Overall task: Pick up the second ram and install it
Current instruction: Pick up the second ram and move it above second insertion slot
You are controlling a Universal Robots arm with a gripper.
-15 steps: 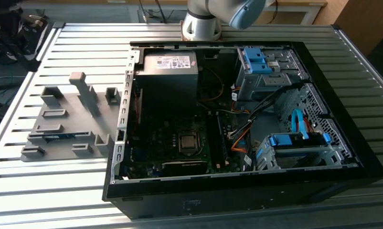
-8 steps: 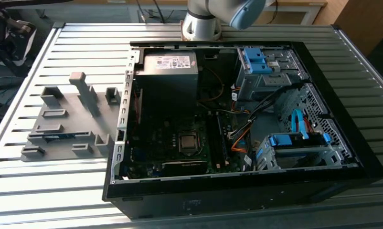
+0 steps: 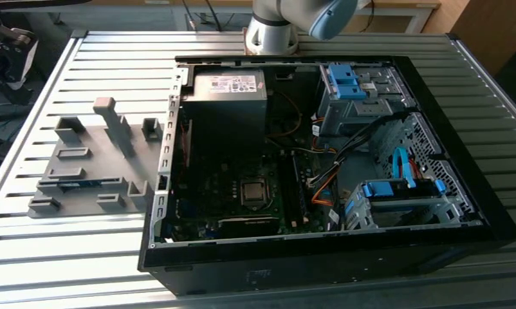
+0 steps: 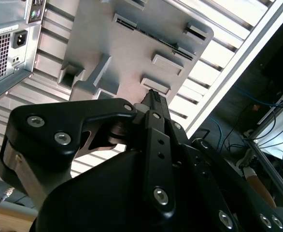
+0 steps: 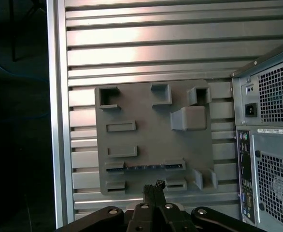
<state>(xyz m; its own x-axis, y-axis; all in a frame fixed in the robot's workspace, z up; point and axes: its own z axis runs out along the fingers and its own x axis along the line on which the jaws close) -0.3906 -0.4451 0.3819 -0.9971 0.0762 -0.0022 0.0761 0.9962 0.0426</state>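
claw: the gripper (image 5: 153, 185) hung above the grey holder tray (image 5: 146, 111), fingers pressed together, pinching nothing.
ram: the second ram (image 5: 144, 167) sat in a tray slot between two end holders, apart from the fingertips.
around: the open computer case (image 3: 327, 193) stood just beside the tray, on the exterior view's right, on the slatted table (image 3: 69, 257).
in the way: raised tray posts (image 3: 112, 119) stood on the far side, well apart from the ram.

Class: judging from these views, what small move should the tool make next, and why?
Probably open the tool and centre it over the ram stick, which lies in the gray holder tray; the tool hangs shut and empty above it, not yet over the stick.
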